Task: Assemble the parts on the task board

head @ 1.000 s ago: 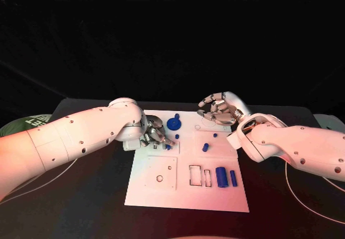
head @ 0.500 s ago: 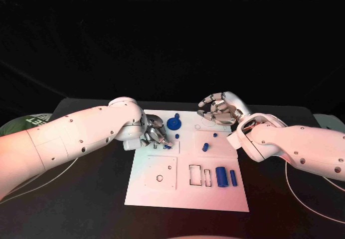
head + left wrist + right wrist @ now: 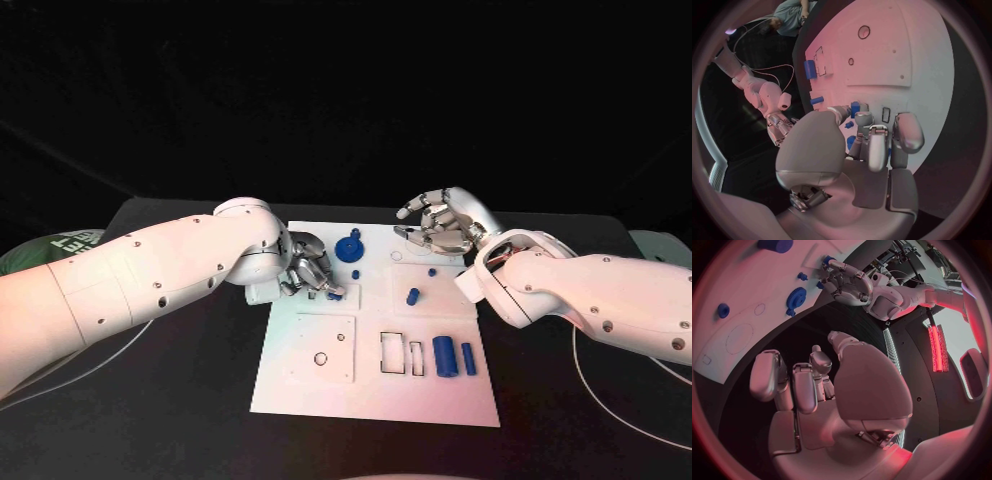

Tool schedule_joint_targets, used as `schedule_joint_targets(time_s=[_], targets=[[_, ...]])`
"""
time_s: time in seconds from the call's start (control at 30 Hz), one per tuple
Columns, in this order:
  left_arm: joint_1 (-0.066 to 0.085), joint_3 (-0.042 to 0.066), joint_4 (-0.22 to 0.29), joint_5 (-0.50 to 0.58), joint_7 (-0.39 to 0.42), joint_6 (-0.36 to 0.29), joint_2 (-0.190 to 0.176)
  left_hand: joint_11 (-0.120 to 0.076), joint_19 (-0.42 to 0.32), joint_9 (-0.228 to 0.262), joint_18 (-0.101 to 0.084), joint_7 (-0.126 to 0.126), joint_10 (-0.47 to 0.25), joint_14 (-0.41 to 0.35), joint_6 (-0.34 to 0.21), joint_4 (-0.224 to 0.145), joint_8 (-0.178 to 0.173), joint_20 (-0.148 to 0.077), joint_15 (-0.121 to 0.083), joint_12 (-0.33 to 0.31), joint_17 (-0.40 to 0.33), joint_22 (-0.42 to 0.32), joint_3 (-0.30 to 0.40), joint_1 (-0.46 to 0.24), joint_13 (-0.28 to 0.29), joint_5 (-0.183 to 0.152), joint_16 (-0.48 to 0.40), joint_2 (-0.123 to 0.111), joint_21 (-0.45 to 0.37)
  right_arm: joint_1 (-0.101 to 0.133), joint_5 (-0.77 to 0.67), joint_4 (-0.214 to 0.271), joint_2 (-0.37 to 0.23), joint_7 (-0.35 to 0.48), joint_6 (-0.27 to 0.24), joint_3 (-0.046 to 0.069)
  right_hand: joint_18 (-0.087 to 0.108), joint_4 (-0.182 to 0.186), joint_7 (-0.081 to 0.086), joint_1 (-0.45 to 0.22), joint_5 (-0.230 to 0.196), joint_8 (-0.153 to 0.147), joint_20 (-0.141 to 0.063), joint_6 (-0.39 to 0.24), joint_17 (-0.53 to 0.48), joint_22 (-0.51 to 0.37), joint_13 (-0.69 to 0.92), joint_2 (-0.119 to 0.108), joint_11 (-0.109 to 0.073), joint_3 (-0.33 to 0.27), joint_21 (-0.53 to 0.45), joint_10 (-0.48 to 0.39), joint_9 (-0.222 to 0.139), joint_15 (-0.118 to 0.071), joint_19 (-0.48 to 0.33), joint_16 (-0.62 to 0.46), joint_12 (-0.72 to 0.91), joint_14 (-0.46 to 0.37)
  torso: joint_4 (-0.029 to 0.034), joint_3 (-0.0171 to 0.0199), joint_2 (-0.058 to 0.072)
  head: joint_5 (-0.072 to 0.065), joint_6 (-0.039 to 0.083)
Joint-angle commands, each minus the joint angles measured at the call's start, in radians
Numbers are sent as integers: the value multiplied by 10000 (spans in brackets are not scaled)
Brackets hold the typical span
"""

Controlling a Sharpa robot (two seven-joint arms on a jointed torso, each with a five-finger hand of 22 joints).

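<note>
**Left hand working a small blue part at the board's far left corner**

The left hand's fingers (image 3: 877,145) are curled down close together on the white board (image 3: 378,385), near its far left corner. Small blue pieces show between and just beside them, so the left hand (image 3: 307,270) seems to be pinching or pressing one small blue part (image 3: 335,294). Whether it is truly gripped cannot be told.

The right hand (image 3: 440,225) hovers over the board's far right corner, its fingers loosely curled with gaps between them, holding nothing.

The step in hand looks like seating a small part near that far left corner. The next move probably calls for a steady downward press with the part held square to its hole.

The board is a flat, matt white rectangle with thin outlined recesses and round holes. Just beside the left hand, toward the board's middle, stands a round blue knob (image 3: 348,247) with a peg. A short blue peg (image 3: 413,295) lies near the board's centre. Two smooth blue cylinders (image 3: 454,356) lie side by side near the board's near right corner. Both hands are silver metal on glossy white arms.
</note>
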Motion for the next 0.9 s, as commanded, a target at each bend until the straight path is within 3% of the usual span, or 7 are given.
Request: schedule_joint_targets(time_s=[0.03, 0.2, 0.33, 0.37, 0.47, 0.53, 0.9], targets=[[-2, 19, 180, 97, 155, -380, -98, -28, 17, 665, -52, -41, 167, 956, 6, -1568, 118, 6, -49, 95, 2234, 24, 1650, -164, 103, 49, 18, -32, 40, -14, -198, 7, -18, -89, 252, -2, 209, 2, -24, -68, 52, -31, 1, -32, -3, 855, -12, -22, -13, 50, -37, -60, -12, -70, -62, -52, -38, 321, 12, -3, -7, -6, 4], [-12, 50, 444, -50, 166, -962, -255, -110, 119, 698, -81, -123, 695, 937, 261, -1926, 157, -20, -121, 419, 2159, 200, 2212, -549, 648, 183, -21, -327, 132, -23, -196, -3, -36, -96, 268, -7, 208, 7, -22, -80, 59, -31, 0, -32, -6, 853, -20, -25, -11, 49, -39, -64, -13, -70, -60, -56, -45, 320, 16, -12, -4, 7, 25], [-27, 60, 589, -178, 150, -1252, -330, -157, 184, 719, -103, -177, 956, 931, 398, -2049, 189, -53, -163, 620, 2124, 318, 2422, -786, 957, 288, -38, -415, 191, -28, -194, -3, -47, -95, 264, -10, 208, 7, -22, -80, 59, -31, 0, -32, -6, 853, -20, -25, -11, 49, -39, -64, -13, -70, -60, -56, -45, 320, 10, 13, 1, 34, 37], [-36, 61, 633, -248, 142, -1321, -353, -185, 224, 737, -115, -206, 1075, 929, 471, -2111, 216, -73, -186, 718, 2112, 391, 2531, -909, 1106, 445, -44, -461, 227, -28, -194, -4, -51, -94, 261, -10, 208, 7, -22, -80, 59, -31, 0, -32, -6, 853, -20, -25, -11, 49, -39, -64, -13, -70, -60, -56, -45, 320, 9, 18, 0, 40, 38], [-70, 62, 745, -424, 129, -1479, -422, -274, 334, 907, -154, -292, 1354, 940, 651, -2331, 406, -145, -265, 952, 2138, 603, 2873, -1352, 1471, 1460, -29, -678, 336, -30, -194, -4, -68, -90, 249, -11, 211, 14, -21, -94, 65, -30, 0, -30, -12, 844, -25, -26, -10, 47, -58, -65, -14, -69, -66, -61, -48, 319, 0, 22, -9, 52, 49], [-98, 62, 807, -531, 126, -1559, -465, -298, 369, 961, -166, -318, 1412, 945, 679, -2388, 452, -164, -285, 990, 2154, 674, 2937, -1472, 1536, 1649, -20, -715, 372, -30, -193, 2, -81, -98, 242, -11, 211, 14, -21, -94, 65, -30, 0, -30, -12, 844, -25, -26, -10, 47, -58, -65, -14, -69, -66, -61, -48, 319, 2, 24, -9, 48, 67], [-240, 56, 914, -1335, 48, -1307, -482, -370, 525, 1082, -223, -400, 1563, 965, 807, -2490, 556, -218, -347, 1068, 2218, 980, 3021, -1751, 1654, 1964, 16, -747, 518, -36, -193, 18, -72, -158, 246, -12, 208, 33, -19, -128, 79, -29, -1, -30, 8, 846, -18, -22, -7, 46, -52, -51, -17, -68, -56, -55, -34, 325, -30, 31, 5, 117, 71]])
